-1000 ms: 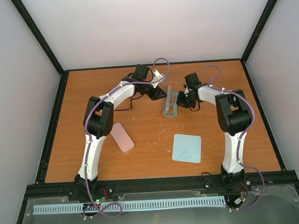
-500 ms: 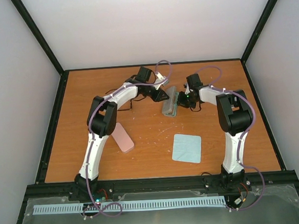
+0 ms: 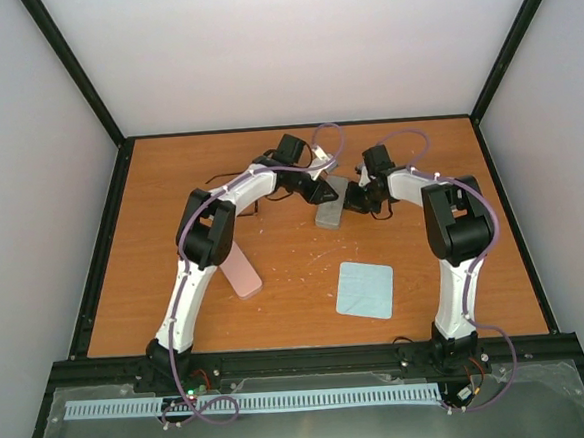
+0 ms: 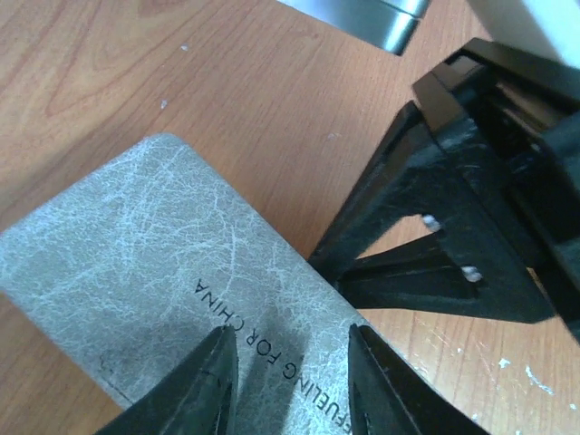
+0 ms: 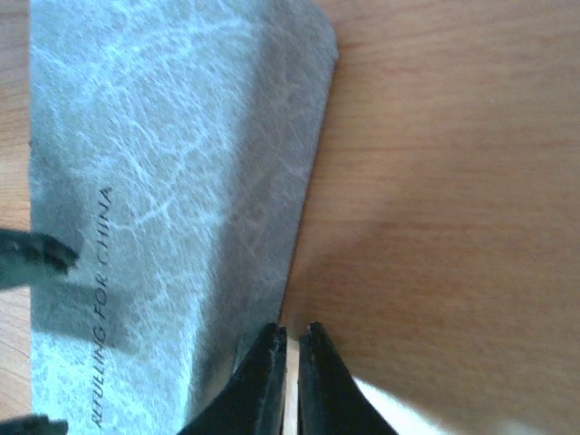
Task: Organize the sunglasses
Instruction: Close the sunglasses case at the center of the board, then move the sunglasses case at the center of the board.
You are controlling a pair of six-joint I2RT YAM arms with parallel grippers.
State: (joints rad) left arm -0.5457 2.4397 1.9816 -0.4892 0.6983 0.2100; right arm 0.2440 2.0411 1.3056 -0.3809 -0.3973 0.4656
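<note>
Grey case (image 4: pixel 163 245) lies shut under my left gripper (image 4: pixel 290 337), fingers spread, holding nothing. My right gripper (image 5: pixel 290 333), nearly closed and empty, sits at its edge. Dark sunglasses (image 3: pixel 243 209) lie loose just left of it. Roughly halfway, I'd judge.

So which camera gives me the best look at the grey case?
Right wrist: the grey case fills the left half close up, with its marbled surface, print and a rounded corner. Left wrist shows one end with the print, partly behind the left end effector. Top external shows most of it, but small.
</note>
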